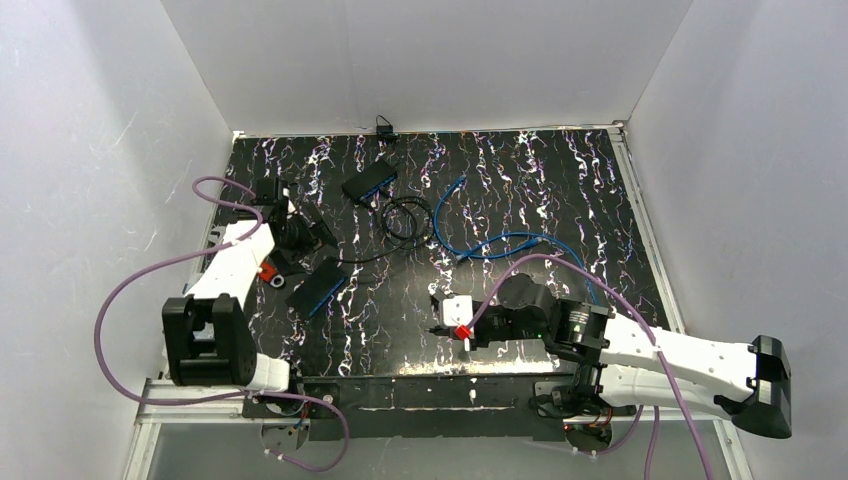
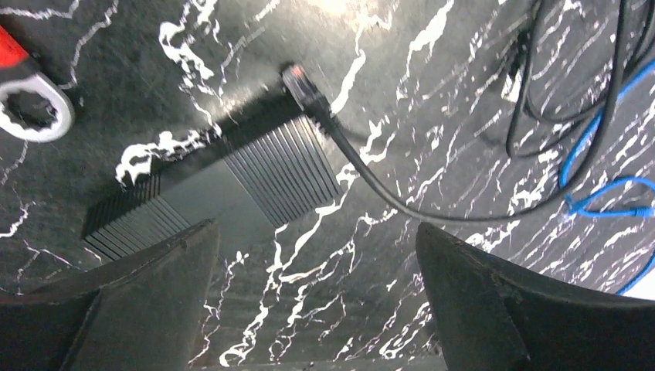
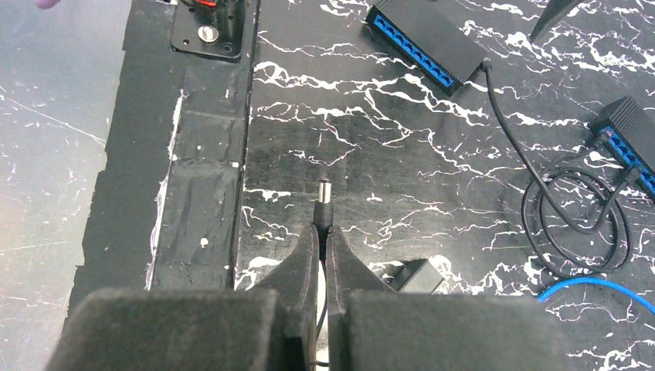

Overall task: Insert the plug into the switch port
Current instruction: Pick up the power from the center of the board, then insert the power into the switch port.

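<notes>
Pinching the small round silver-tipped plug (image 3: 325,199) by its black back end, the right gripper (image 3: 324,232) has its two fingers pressed tight together. The plug sticks out past the fingertips and points across the black worktop with white streaks (image 3: 402,154), near the front edge. I cannot tell if the plug touches the worktop.

The flat black switch box with a row of blue ports (image 3: 423,40) lies well apart from the plug, over on the left side. The left gripper (image 2: 315,230) hangs above this box with its fingers spread wide and nothing between them. A black cable (image 2: 349,147) is plugged in at one corner of the box and runs off to a loose coil. A blue cable (image 2: 602,209) lies in loops near that coil.
</notes>
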